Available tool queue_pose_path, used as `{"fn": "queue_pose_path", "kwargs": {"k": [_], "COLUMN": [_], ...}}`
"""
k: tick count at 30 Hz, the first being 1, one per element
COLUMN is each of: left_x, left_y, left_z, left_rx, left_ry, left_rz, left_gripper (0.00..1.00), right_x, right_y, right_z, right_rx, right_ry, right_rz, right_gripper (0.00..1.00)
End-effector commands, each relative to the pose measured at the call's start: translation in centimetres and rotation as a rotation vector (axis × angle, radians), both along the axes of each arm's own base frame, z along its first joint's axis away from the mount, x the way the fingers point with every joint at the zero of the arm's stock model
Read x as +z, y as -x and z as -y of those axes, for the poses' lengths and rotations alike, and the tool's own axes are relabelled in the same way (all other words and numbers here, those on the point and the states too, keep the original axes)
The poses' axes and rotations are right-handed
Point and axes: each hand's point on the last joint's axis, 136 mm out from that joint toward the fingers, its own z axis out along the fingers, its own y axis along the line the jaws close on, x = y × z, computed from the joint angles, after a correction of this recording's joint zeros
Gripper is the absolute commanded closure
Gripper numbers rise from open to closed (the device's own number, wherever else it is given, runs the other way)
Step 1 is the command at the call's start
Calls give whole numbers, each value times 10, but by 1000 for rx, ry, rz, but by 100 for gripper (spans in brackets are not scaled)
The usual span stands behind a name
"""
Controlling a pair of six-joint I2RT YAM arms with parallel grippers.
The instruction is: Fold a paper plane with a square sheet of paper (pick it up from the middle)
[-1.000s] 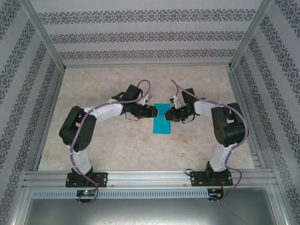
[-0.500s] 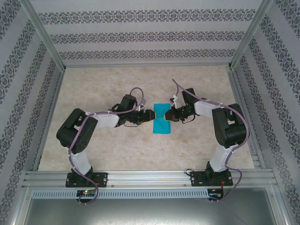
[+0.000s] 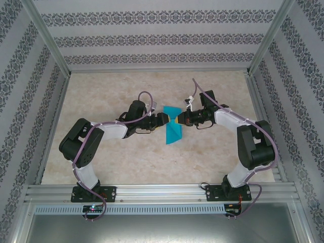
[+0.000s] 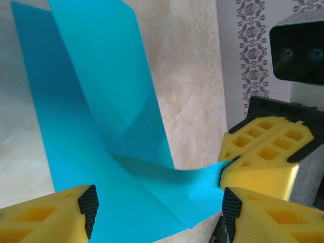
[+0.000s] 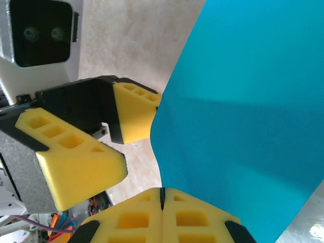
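Note:
The square sheet of paper point(image 3: 172, 132) is turquoise, folded into a strip with a diagonal crease. It hangs bent above the table's middle. My right gripper point(image 3: 178, 120) is shut on its far right edge and holds that end up. In the right wrist view the two yellow fingers point(image 5: 136, 223) meet on the paper point(image 5: 243, 101). My left gripper point(image 3: 163, 118) stands open just left of it. In the left wrist view its pads point(image 4: 88, 210) straddle the paper's point(image 4: 91, 116) lifted end, and the right gripper point(image 4: 225, 169) pinches the middle of the paper's right edge.
The beige marbled table point(image 3: 126, 162) is ringed by aluminium posts and patterned walls point(image 3: 162, 35). A metal rail point(image 3: 162, 191) with both arm bases runs along the near edge. The two grippers are almost tip to tip over the middle.
The right gripper closed on the paper and lifted it off the table, so the flat strip now bends and twists. The left gripper stayed beside the paper.

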Motion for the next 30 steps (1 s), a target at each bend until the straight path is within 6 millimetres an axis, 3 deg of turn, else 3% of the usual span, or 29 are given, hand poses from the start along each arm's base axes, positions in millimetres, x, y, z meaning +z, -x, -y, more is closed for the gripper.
{"fn": "queue_pose_path", "kwargs": {"k": [1,9,16,30], "left_x": [31,57,66,55], "left_y": [-6,-4,0,4], "left_z": [8,23,35,41], "left_rx": [-3,-57,-112,-159], "left_ry": [104,178,208,190], "left_rz": [66,114,105,54], "left_gripper": [31,31,33,37], "right_x": [37,52,49,30], "right_y": [-3,-5,-13,-18], "right_z": [-9,-9,-6,6], "right_rx": [18,4,-29,-80], "right_ry": [-73,-117,-139,-150], "right_rz": [61,67,54,-5], "right_gripper": [100,100,100,100]}}
